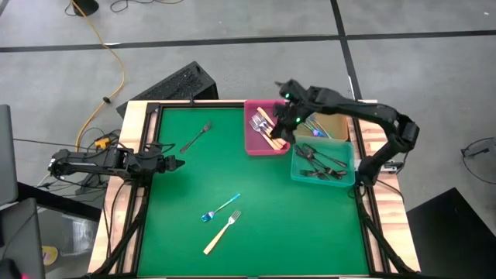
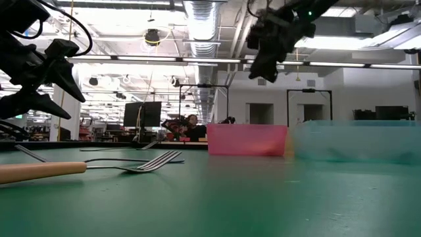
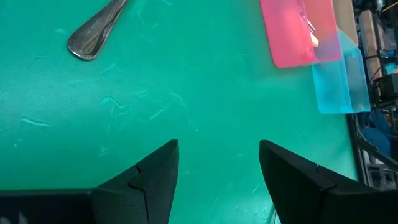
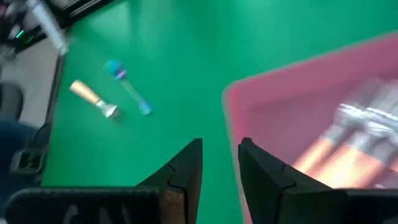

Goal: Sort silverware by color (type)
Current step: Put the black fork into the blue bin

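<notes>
a green table mat (image 1: pixel 256 209) sits in a wooden frame (image 1: pixel 130 116). a black wedge-shaped box lies on the grey floor just beyond it, near a yellow cable (image 1: pixel 116 62). a person (image 2: pixel 191 125) sits far back in the room.

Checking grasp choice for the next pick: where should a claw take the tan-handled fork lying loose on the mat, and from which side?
Probably at mid-handle, from straight above. The tan-handled fork lies flat and diagonal on the green mat, so the fingers should close across the handle's width. The blue fork lies close beside its tines, while the handle end is clear of it.
</notes>
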`<state>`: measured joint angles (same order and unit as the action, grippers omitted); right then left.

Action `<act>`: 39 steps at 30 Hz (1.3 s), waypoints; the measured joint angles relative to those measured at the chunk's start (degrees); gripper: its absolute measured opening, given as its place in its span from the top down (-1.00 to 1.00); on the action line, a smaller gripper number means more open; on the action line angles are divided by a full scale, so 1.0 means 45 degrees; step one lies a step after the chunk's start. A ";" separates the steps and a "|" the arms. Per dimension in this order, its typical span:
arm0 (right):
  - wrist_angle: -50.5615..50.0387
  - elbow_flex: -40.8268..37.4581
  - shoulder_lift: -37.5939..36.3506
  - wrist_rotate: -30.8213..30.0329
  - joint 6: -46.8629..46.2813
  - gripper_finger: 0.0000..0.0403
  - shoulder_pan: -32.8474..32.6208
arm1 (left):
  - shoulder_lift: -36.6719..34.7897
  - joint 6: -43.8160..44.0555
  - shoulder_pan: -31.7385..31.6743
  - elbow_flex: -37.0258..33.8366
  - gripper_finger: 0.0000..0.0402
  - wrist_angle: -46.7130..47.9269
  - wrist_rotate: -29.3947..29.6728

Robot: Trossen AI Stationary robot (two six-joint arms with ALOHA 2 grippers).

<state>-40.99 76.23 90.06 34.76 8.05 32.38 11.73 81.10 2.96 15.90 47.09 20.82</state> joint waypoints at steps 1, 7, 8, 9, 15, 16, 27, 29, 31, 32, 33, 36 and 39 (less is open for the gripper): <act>0.0053 0.0000 0.0000 -0.0008 0.0003 0.37 -0.0371 | 0.0000 -0.0012 0.0000 0.0001 -0.03 0.0000 0.0000; 0.0910 0.0000 0.0000 -0.1421 0.0009 0.37 -0.2811 | -0.0002 -0.0087 0.0000 -0.0001 -0.03 0.0000 -0.0005; 0.1051 0.0000 0.0000 -0.1688 0.0039 0.37 -0.3202 | 0.0000 -0.0087 0.0005 -0.0004 -0.03 0.0005 -0.0005; 0.1166 0.0000 0.0000 -0.1933 0.0087 0.37 -0.3558 | -0.0001 -0.0087 0.0005 -0.0004 -0.03 0.0005 -0.0005; 0.2166 0.0000 0.0000 -0.3944 0.0321 0.37 -0.5438 | -0.0002 -0.0082 0.0000 -0.0004 -0.03 0.0295 0.0102; 0.2414 0.0000 0.0000 -0.4251 0.0312 0.37 -0.5703 | 0.0000 -0.0007 0.0000 -0.0004 -0.03 0.0415 0.0102; 0.3820 0.0000 0.0000 -0.6060 -0.0081 0.37 -0.6967 | 0.0038 0.1447 0.0000 -0.0009 -0.03 -0.1892 0.0100; 0.3817 0.0000 0.0000 -0.6076 -0.0201 0.37 -0.6854 | 0.0237 0.0537 0.0000 -0.0009 -0.03 -0.3942 0.0078; 0.3812 0.0000 0.0004 -0.6076 -0.0347 0.37 -0.6714 | 0.0618 -0.0596 0.0000 -0.0009 -0.03 -0.6004 0.0245; 0.3807 0.0000 0.0005 -0.6076 -0.0423 0.37 -0.6626 | 0.0865 -0.1185 -0.0027 0.0020 -0.03 -0.6813 0.0422; 0.3804 0.0000 0.0005 -0.6076 -0.0452 0.37 -0.6531 | 0.1176 -0.1696 -0.0090 0.0139 -0.03 -0.7224 0.0623; 0.3802 0.0000 0.0005 -0.6076 -0.0463 0.37 -0.6291 | 0.2341 -0.2636 -0.0513 0.0874 -0.03 -0.6607 0.1152; 0.3812 0.0000 0.0005 -0.6076 -0.0514 0.37 -0.6086 | 0.3882 -0.3276 -0.1280 0.1714 -0.03 -0.5240 0.1153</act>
<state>-23.84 76.23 90.08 7.42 5.74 4.99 29.19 66.36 -2.80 23.61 23.51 26.01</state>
